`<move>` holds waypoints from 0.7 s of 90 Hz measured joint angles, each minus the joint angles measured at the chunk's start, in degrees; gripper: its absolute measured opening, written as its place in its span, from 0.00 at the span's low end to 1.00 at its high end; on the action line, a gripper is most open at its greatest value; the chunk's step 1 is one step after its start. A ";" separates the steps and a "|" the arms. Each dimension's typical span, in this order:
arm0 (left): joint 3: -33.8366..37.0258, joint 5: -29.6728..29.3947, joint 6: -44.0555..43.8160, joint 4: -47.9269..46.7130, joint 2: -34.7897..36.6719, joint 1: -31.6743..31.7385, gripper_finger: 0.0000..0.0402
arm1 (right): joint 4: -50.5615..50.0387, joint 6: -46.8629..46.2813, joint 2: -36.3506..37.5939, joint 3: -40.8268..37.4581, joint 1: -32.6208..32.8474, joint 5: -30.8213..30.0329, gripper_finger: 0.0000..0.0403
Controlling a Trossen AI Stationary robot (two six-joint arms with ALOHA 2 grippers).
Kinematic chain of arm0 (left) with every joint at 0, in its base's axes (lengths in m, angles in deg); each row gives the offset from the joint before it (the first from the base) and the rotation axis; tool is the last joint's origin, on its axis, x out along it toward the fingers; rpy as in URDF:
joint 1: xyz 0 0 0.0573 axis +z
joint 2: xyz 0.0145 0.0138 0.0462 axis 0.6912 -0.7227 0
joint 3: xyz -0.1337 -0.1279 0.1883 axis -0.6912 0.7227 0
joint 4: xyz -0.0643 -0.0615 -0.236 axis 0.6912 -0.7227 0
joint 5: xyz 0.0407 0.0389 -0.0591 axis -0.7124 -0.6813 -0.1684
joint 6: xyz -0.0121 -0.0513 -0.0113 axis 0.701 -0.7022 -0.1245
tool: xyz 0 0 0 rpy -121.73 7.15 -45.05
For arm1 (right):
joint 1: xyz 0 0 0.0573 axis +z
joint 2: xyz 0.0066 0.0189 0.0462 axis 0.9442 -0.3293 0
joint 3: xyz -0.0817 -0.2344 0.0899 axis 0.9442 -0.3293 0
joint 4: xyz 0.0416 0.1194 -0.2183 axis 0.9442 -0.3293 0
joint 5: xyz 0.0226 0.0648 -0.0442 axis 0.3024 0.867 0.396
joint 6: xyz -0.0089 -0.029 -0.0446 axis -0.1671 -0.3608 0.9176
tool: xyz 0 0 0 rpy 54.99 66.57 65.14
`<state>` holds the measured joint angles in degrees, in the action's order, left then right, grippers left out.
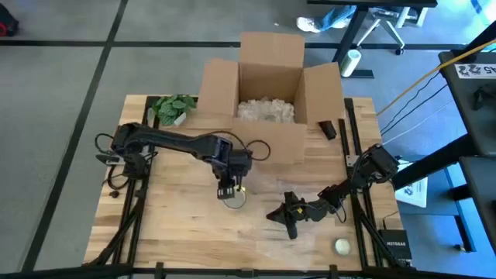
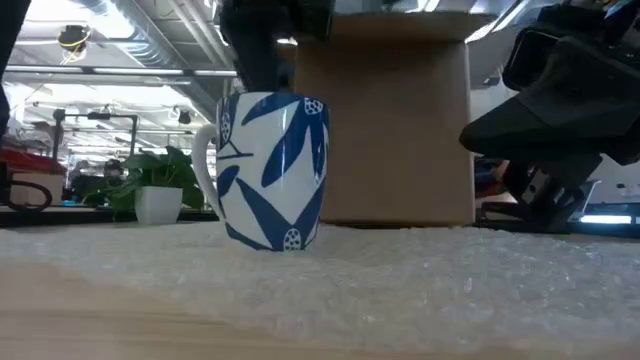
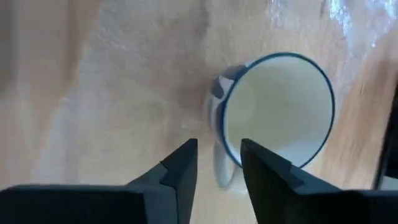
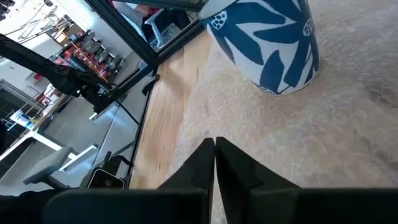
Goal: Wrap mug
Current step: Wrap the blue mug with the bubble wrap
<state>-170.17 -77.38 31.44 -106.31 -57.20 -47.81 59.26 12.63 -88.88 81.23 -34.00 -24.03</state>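
- Standing upright on a sheet of bubble wrap (image 2: pixel 420 280) spread over the bench (image 1: pixel 170 225) is the blue-and-white mug (image 2: pixel 272 170), mouth up, its handle pointing to the left in the low view.
- Hovering directly above the mug is the left gripper (image 3: pixel 217 163), looking down into the open mouth; its jaws are standing slightly apart, holding nothing, lined up over the handle side of the rim.
- Held in the air above the wrap, off to the right of the mug, is the right gripper (image 4: pixel 214 163), its jaws pressed closed, and they are not pinching the wrap.
- Judging by this, the left arm is nearer, with the mug straight below it; the wrapping is not yet begun, since the sheet is lying flat.
- Sitting behind the mug is an open cardboard box (image 1: pixel 267 85), with a small potted plant (image 1: pixel 173 108) well off to its side.
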 joint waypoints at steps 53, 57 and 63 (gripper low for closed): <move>7.03 -19.66 -0.45 13.25 11.01 -15.98 0.26 | 0.01 -1.99 0.00 0.21 -0.07 -1.72 0.00; 9.23 -22.23 -1.73 13.89 11.44 -17.47 0.26 | 0.01 -1.99 0.00 0.60 -0.07 -1.63 0.00; 13.11 -26.42 -4.62 14.90 12.62 -18.87 0.26 | 0.03 -1.95 0.00 1.25 -0.07 -1.38 0.00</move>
<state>-157.06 -103.80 26.82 -91.41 -44.58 -66.68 59.29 10.68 -88.88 82.48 -34.06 -25.42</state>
